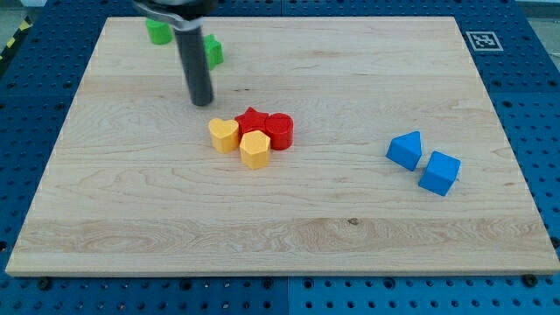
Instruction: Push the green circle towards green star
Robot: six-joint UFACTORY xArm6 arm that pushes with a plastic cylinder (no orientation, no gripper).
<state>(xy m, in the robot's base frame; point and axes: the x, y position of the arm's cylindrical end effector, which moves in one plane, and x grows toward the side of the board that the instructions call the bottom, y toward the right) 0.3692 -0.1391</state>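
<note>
My tip has no fingers to open or close. It sits near the yellow heart. Farther off, by the top edge, the green circle and green star sit close. A crooked push could slide the circle off.

A pale wooden board lies on blue pegboard.

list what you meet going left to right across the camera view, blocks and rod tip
green circle → my tip → yellow heart → yellow block → red cylinder → blue triangular block → blue cube. Left out: the green star and the red block behind the yellow ones, which overlap their neighbours.
</note>
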